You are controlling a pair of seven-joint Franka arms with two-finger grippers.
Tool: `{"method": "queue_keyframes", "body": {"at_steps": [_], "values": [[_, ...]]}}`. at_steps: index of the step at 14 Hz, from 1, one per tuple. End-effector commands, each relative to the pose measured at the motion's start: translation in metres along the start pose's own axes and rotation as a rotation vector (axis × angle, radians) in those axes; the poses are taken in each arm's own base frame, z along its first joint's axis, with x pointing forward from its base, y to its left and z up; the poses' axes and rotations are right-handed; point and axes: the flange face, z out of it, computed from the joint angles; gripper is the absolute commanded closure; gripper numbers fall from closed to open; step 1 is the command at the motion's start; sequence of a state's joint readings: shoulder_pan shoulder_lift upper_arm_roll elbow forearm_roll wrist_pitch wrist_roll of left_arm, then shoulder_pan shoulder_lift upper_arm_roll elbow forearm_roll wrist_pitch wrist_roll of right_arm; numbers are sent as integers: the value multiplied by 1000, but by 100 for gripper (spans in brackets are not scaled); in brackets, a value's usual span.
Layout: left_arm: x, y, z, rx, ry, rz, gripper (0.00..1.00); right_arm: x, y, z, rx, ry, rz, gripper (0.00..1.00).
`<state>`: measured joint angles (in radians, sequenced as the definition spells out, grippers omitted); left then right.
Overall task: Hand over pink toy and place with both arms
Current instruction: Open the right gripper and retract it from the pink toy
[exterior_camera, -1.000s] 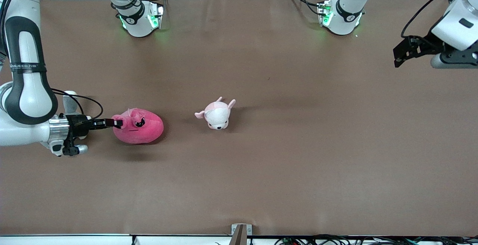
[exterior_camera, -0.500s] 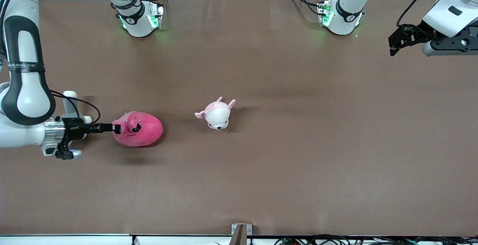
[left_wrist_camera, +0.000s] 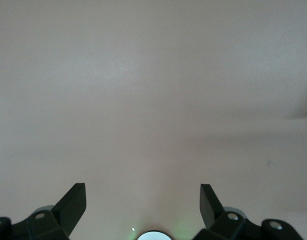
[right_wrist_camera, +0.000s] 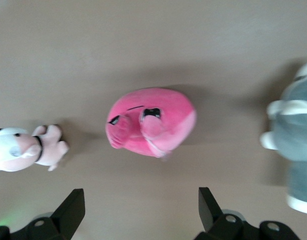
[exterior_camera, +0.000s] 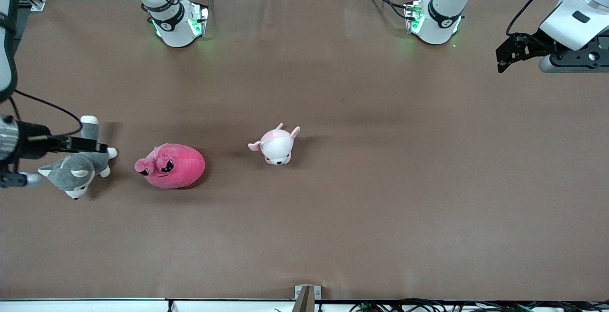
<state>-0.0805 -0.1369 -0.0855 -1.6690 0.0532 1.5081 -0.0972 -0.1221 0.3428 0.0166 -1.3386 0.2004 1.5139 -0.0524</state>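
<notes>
Pulling away toward its own end of the table, the right gripper (exterior_camera: 97,148) is now hanging spread and empty over the grey dog (exterior_camera: 76,171), leaving the pink toy (exterior_camera: 170,165) lying free on the table (exterior_camera: 380,207) between the dog and the pale plush (exterior_camera: 276,145). Its long axis is running along the table, face toward the right arm's end. The left gripper (exterior_camera: 504,57) is waiting spread over the table's other end.

The front view looks down from high across the table (exterior_camera: 333,217), facing both bases. The left wrist view sees only bare tabletop. The right wrist view, close above, shares the pink toy (right_wrist_camera: 151,121) with the front view.
</notes>
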Motion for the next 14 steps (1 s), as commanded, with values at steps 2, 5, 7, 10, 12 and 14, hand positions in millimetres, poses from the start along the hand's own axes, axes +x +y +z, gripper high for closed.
{"method": "queue_keyframes", "body": {"at_steps": [2,5,7,10,12,14], "values": [[-7,-3,-9,-14,9,15,0,-50,-18,-69,-149,97,-8,0],[-10,-3,-6,-11,-19,16,0,-71,-18,-99,-249,146,-6,0],[-11,-2,-8,-11,-22,17,0,-76,-15,-107,-255,159,-8,0],[-11,-2,-7,-11,-25,20,0,-78,-10,-113,-259,179,-2,0],[-8,-2,-7,-11,-22,28,0,-88,-16,-124,-262,237,-11,0],[-7,-1,-9,-10,-19,34,0,-96,-14,-117,-261,261,-13,0]]}}
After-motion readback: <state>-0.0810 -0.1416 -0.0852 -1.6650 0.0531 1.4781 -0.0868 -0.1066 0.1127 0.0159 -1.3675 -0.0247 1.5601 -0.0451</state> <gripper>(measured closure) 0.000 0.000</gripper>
